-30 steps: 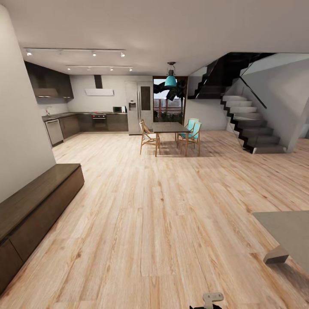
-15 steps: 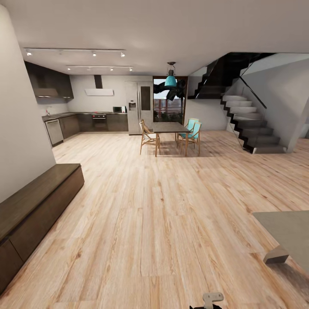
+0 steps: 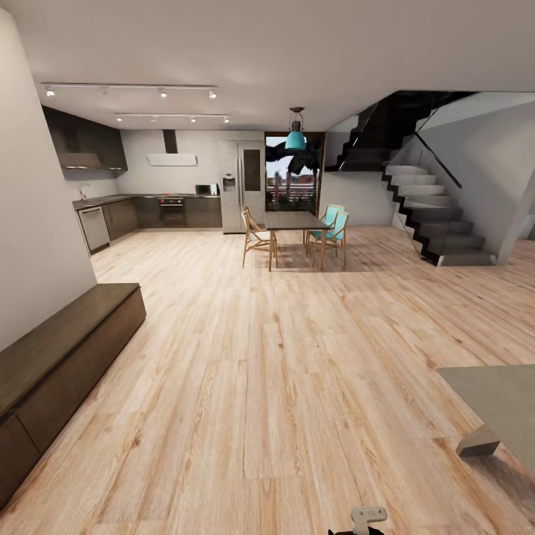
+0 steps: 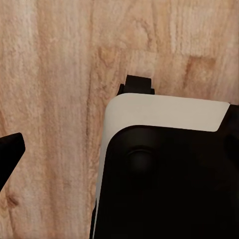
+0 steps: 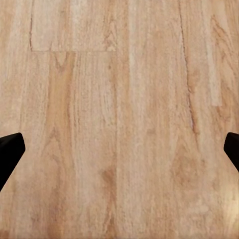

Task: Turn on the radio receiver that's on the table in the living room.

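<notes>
The right claw (image 5: 119, 149) points straight down at pale, grained floor planks (image 5: 119, 74), its dark fingertips (image 5: 10, 152) spread wide. The left claw's single visible tip (image 4: 9, 154) leaves its spread untold; a glossy black-and-white robot part (image 4: 164, 164) sits beside it. A corner of the grey worktop (image 3: 494, 405) lies low at right, its visible part bare.
</notes>
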Robot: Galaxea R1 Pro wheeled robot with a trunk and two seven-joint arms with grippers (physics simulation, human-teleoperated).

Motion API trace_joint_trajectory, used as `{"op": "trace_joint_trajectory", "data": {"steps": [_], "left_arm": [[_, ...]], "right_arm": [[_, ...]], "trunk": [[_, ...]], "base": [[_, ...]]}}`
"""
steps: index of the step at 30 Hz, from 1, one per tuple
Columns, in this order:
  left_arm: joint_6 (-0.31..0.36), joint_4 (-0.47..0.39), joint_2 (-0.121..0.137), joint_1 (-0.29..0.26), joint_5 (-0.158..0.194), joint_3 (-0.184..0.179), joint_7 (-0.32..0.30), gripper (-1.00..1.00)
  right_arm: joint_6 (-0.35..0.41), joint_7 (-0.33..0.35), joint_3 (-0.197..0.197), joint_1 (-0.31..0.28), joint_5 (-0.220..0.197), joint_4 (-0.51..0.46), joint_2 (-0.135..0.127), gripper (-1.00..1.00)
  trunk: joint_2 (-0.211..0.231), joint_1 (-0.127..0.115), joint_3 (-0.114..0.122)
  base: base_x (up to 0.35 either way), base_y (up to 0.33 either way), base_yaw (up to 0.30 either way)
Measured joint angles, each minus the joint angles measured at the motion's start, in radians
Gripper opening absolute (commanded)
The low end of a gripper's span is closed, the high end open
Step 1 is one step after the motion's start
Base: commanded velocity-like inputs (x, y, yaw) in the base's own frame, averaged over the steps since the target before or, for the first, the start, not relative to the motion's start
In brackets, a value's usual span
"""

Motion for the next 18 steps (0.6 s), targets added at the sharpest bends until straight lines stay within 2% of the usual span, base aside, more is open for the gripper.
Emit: {"op": "trace_joint_trajectory", "data": {"steps": [18], "left_arm": [[0.000,0.000,0.000,0.000,0.000,0.000,0.000,1.00]], "right_arm": [[0.000,0.000,0.000,0.000,0.000,0.000,0.000,1.00]], "trunk": [[0.000,0.000,0.000]], "base": [[0.000,0.000,0.000]]}}
